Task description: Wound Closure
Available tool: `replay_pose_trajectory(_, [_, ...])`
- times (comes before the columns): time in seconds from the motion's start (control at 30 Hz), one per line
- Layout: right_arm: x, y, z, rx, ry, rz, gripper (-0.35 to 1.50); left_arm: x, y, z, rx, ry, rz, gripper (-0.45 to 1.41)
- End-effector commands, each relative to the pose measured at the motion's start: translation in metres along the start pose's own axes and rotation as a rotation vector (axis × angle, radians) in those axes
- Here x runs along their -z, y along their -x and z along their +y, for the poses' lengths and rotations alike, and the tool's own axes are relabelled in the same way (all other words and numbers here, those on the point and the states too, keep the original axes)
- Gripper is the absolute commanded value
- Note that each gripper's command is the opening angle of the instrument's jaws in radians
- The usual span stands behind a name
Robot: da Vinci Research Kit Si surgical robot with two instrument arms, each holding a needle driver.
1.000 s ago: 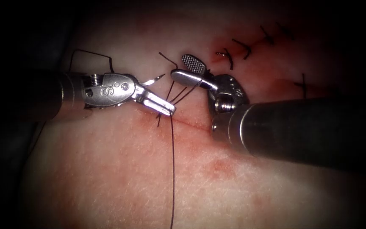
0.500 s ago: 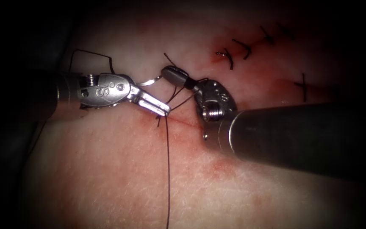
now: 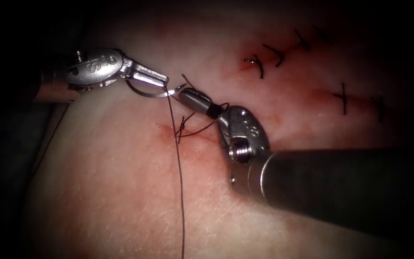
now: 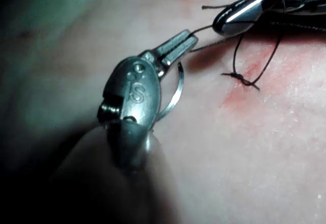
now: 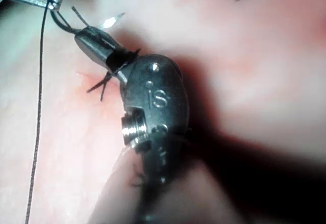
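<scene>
Tissue point(image 3: 120, 192) | left jaws point(image 3: 161, 80) clamp thread point(image 3: 154, 93) | right jaws point(image 3: 188, 96) clamp thread point(image 3: 180, 192)

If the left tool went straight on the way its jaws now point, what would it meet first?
Probably the right tool. The left tool, shut on the thread hanging by its tip, points right and slightly down at it across a short gap. Depth is unclear, so it might pass just above.

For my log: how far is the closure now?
Done: stitches at upper right; a knot sits on the cut. In hand: left tool holds thread, the needle free of the tissue; right tool grips thread. Left: thread tails uncut.
</scene>
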Motion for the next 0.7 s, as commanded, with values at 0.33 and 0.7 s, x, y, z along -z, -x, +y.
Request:
replay_pose_trajectory(0.33, [0.0021, 0.0046, -0.0019, 0.047, -0.025, -0.022, -0.35, 0.0023, 0.0057, -0.0083, 0.146, 0.091, 0.107, -0.45])
replay_pose_trajectory(0.7, [0.0038, 0.0061, -0.0036, 0.061, -0.051, -0.043, -0.35, 0.0043, 0.0101, -0.0149, 0.253, -0.057, 0.149, -0.45])
